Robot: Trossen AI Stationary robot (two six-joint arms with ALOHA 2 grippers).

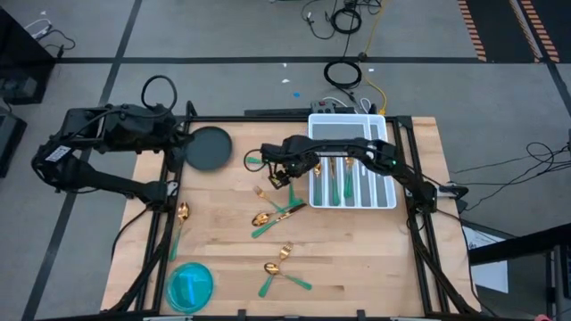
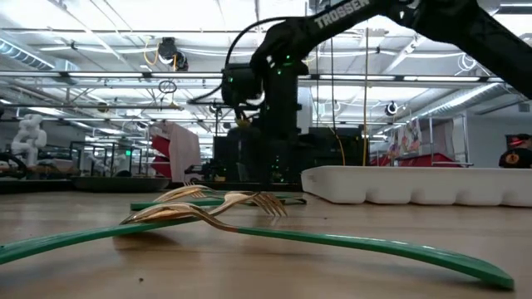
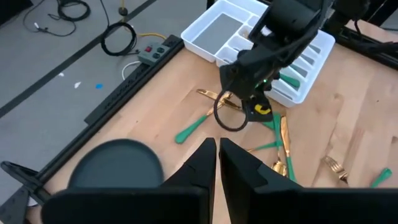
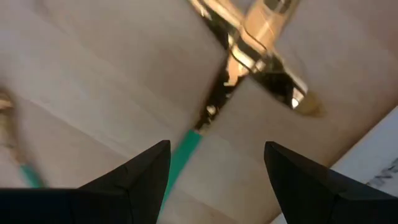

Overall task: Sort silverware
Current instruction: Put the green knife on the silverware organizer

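Observation:
Gold-headed silverware with green handles lies scattered on the wooden table: a fork point(image 1: 265, 192), a spoon point(image 1: 261, 218), a spoon point(image 1: 183, 212) near the left edge, and a fork point(image 1: 285, 252) nearer the front. More pieces lie in the white tray point(image 1: 351, 160). My right gripper point(image 1: 278, 174) reaches past the tray and hovers open over two crossed gold pieces point(image 4: 249, 37). One green handle point(image 4: 183, 155) shows between its fingers point(image 4: 217, 146). My left gripper point(image 3: 217, 144) waits shut at the table's left far corner, above the dark plate point(image 1: 210, 147).
A teal round dish point(image 1: 190, 285) sits at the near left corner. A crossed fork and spoon lie closest to the low camera. A power strip and cables point(image 3: 155, 53) lie on the floor beyond the far edge. Bare wood shows between the scattered pieces.

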